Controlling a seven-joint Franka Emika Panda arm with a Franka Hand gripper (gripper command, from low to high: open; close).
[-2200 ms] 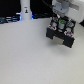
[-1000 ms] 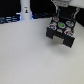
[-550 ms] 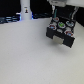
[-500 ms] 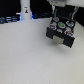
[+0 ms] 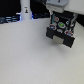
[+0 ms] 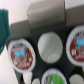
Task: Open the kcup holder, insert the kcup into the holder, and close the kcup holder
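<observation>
Above kcup holder (image 5: 61,31), arm barely shifted since earlier

A pale, plain table (image 5: 30,55) carries everything. On it — toward two o'clock — sits the black kcup holder (image 5: 61,34); a tall white post (image 5: 25,8) stands near eleven o'clock.

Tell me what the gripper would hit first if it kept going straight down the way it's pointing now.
Probably the top of the kcup holder: the wrist view looks straight onto its pod slots, with an empty slot near centre between two red-and-white-topped pods. Depth is unclear.
</observation>
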